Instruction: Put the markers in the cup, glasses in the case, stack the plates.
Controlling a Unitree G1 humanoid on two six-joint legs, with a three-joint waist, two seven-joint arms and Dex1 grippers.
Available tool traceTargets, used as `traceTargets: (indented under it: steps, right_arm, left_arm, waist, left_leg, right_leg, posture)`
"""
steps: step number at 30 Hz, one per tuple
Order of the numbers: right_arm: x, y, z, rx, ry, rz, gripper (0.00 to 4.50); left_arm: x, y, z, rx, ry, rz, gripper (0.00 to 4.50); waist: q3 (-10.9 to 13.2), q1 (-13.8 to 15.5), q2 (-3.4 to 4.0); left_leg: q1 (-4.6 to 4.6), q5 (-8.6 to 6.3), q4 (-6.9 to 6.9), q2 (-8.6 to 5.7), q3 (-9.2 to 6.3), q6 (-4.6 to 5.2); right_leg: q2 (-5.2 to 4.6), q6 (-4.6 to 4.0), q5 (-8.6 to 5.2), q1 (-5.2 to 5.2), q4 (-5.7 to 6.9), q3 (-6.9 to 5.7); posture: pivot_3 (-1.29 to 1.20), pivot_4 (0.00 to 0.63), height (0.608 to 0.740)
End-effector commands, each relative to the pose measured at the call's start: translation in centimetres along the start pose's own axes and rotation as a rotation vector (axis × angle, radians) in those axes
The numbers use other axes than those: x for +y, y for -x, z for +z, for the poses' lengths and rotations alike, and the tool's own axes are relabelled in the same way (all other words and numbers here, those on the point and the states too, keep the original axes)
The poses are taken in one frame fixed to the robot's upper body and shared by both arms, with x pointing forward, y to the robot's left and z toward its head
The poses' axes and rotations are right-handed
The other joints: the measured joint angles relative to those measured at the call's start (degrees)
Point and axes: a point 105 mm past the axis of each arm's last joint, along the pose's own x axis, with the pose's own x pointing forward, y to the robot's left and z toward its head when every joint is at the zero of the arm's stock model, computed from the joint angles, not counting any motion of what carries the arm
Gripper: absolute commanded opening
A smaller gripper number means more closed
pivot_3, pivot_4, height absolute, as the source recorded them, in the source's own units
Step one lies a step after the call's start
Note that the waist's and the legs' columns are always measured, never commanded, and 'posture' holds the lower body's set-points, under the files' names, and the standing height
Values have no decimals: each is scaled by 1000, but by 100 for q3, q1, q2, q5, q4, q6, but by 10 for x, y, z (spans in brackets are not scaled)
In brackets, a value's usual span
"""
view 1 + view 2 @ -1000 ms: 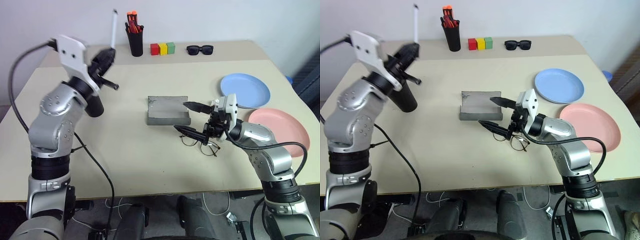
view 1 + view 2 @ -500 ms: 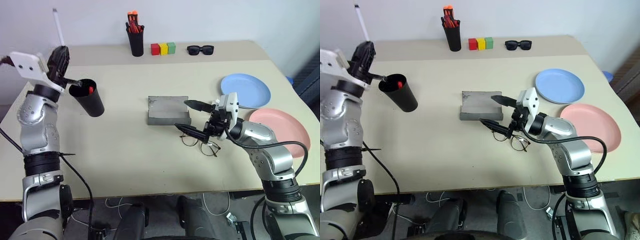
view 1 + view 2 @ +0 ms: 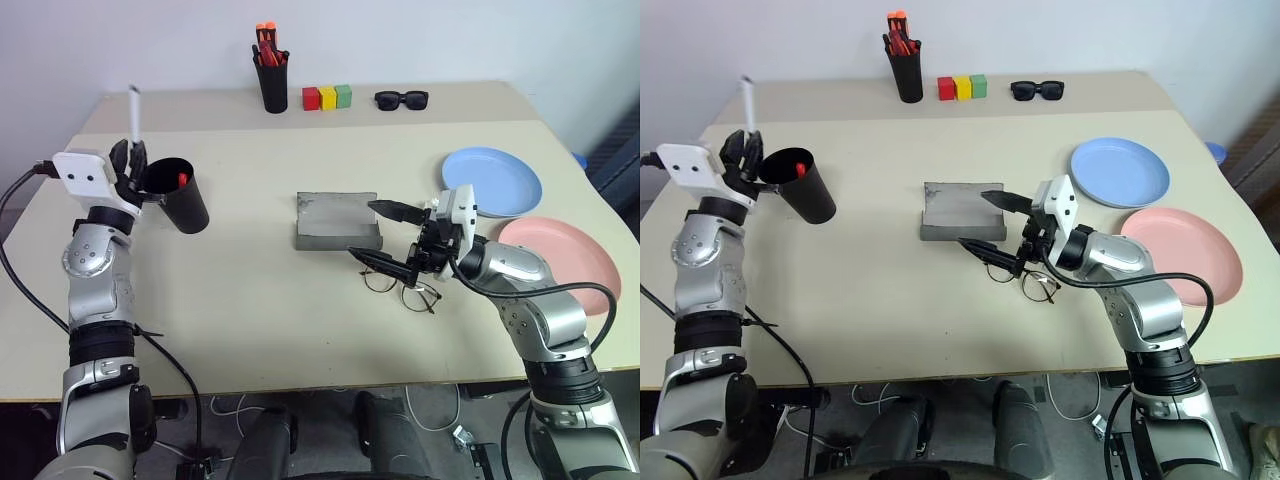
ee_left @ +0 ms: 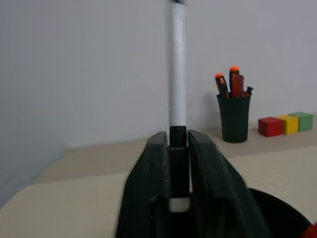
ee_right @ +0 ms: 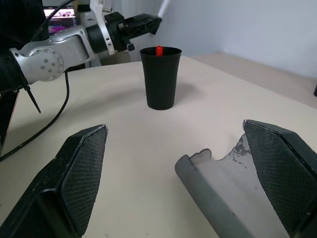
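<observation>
Right now, in the left eye view, your left gripper (image 3: pixel 131 160) at the left edge of the frame is holding the white marker (image 3: pixel 133 112) upright, just beside the rim of the black cup (image 3: pixel 181 193), where a red-ended marker (image 3: pixel 181 179) is already sitting. Bring the white one over the cup's mouth, tip it clear of the rim, and only then let go. At centre, the grey case (image 3: pixel 337 221) is lying open; the wire-framed glasses (image 3: pixel 400 289) are resting on the table just below your right gripper (image 3: pixel 383 236), whose fingers are standing wide with nothing between them. At right, the light blue plate (image 3: pixel 492 180) and the salmon pink plate (image 3: pixel 559 258) are lying side by side, smooth and flat, not yet stacked.

In the left wrist view, the two black fingers (image 4: pixel 205 183) are closing narrowly on the marker's dark end, and its slim white barrel is rising straight up.

In the right wrist view, the textured pads (image 5: pixel 81 171) are gaping apart above the case's matte, scuffed wall, and the tapered cup is standing well beyond.
</observation>
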Motion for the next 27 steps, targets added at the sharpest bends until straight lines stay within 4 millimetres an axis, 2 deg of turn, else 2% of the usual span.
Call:
traceTargets:
  steps: [1, 4, 11, 17, 20, 24, 27]
  right_arm:
    - [3, -2, 15, -32, 60, 15, 4500]
    - [3, -2, 15, -30, 64, 13, 4500]
    - [3, -2, 14, -29, 68, 10, 4500]
    - [-6, 4, 10, -3, 75, -16, 4500]
    - [-16, 5, 9, 15, 63, -52, 4500]
    - [-18, 1, 8, 11, 74, -56, 4500]
    - [-19, -1, 7, 5, 82, -60, 4500]
  left_arm:
    - [2, 2, 6, -38, 7, -4, 2824]
    - [-1, 3, 5, -33, 11, -24, 4416]
    - [-6, 1, 13, -55, 17, -65, 4470]
    - [-32, 3, 35, -68, 72, -280, 4470]
    - [-61, 9, 42, -21, 197, -475, 4470]
    - [-122, 23, 37, 95, 144, -822, 4470]
    - [-163, 21, 34, 111, 145, -961, 4470]
  waist:
    - [0, -4, 0]
    - [0, -9, 0]
    - [0, -7, 0]
    - [0, -6, 0]
    - [0, -21, 0]
    - [0, -11, 1]
    - [0, 8, 1]
  left_leg:
    - [0, 0, 0, 0, 0, 0]
    - [0, 0, 0, 0, 0, 0]
    - [0, 0, 0, 0, 0, 0]
    - [-1, 0, 0, 1, 0, 0]
    - [1, 0, 0, 1, 0, 0]
    - [2, 0, 0, 1, 0, 1]
    - [-1, 0, 2, 0, 0, 1]
  right_leg:
    - [0, 0, 0, 0, 0, 0]
    - [0, 0, 0, 0, 0, 0]
    - [0, 0, 0, 0, 0, 0]
    - [0, 0, 0, 0, 0, 0]
    - [1, 0, 0, 0, 2, 0]
    - [2, -1, -1, 0, 3, 0]
    - [2, 0, -1, 3, 1, 0]
  posture:
    - [0, 150, 740]
    - [0, 150, 740]
    - [0, 150, 740]
    - [0, 150, 740]
    - [0, 150, 740]
    - [0, 150, 740]
    - [0, 150, 740]
